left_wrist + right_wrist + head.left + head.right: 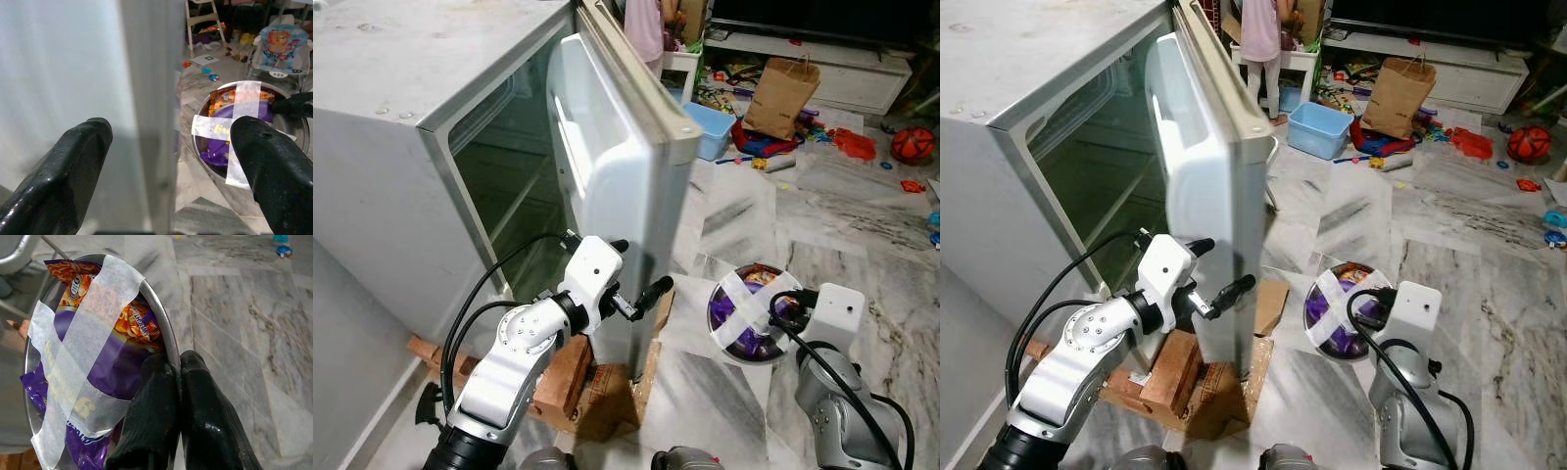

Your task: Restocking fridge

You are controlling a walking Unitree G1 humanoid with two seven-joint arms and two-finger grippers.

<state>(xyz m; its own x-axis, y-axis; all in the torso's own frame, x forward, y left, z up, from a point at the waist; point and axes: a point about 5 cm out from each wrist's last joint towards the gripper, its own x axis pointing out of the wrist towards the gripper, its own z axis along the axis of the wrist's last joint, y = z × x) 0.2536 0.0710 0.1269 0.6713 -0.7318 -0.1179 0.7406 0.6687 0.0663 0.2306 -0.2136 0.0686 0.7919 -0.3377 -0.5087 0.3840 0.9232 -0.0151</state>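
Observation:
A small white fridge [382, 186] stands with its door [607, 166] partly open. My left gripper [642, 264] is open and straddles the door's free edge low down, one finger [78, 152] on the inner face and the other finger [269, 161] outside. On my right a steel bowl [157, 308] hangs above the floor, holding purple and orange snack packets [105, 364] strapped in by a cross of white tape [756, 304]. My right gripper [178, 369] is shut on the bowl's rim.
The fridge rests on wooden blocks and cardboard [578, 387] over a marble floor [862, 235]. Behind it are a blue tub [710, 127], a brown paper bag [781, 95], scattered toys and a red ball [912, 144]. A person [1258, 34] stands at the back.

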